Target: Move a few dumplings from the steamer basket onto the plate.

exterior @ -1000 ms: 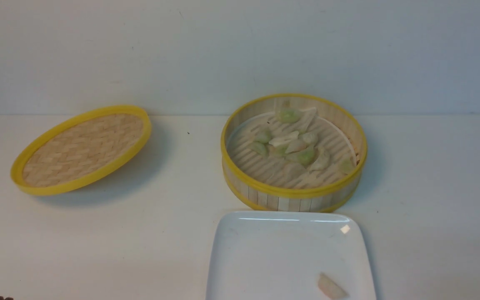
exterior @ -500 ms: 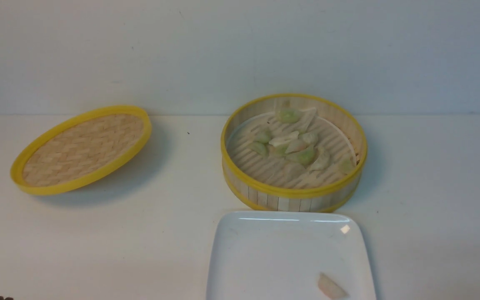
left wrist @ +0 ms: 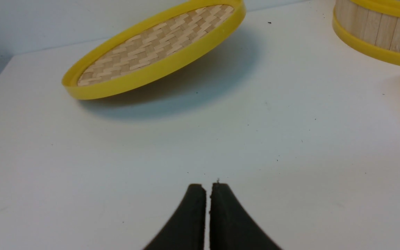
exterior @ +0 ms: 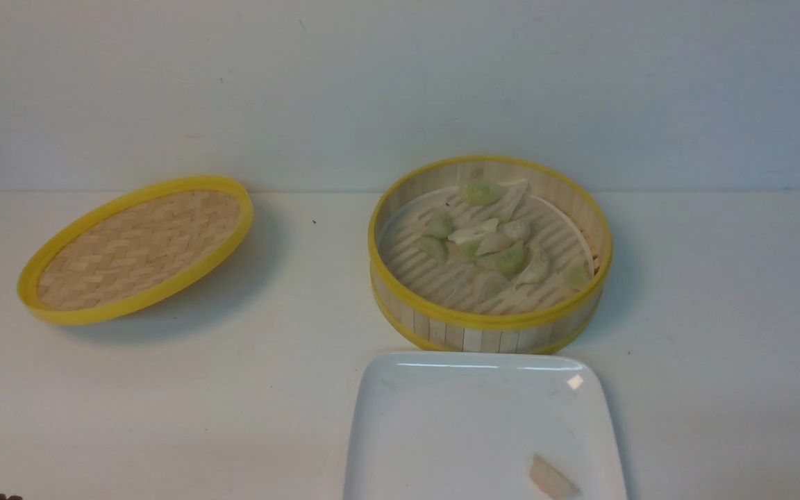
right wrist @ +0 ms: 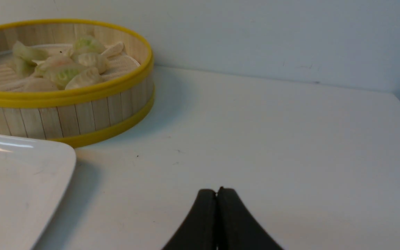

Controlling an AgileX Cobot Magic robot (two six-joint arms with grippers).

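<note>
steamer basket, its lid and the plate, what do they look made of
The round deep steamer basket: pale vertical wood or bamboo slats, matte, with yellow rims that may be painted or plastic. The shallow yellow-rimmed lid: woven bamboo-like strips in a herringbone pattern. The square white plate: probably glazed ceramic, judging by its glossy highlights.

A shallow round lid (exterior: 137, 248) with a yellow rim and a woven bamboo face sits on the left part of the white counter (exterior: 289, 389). It is tilted, its far right edge raised, and it casts a shadow on the counter beneath. Behind the counter stands a plain pale wall (exterior: 400, 83). Small dark specks dot the counter.
</note>
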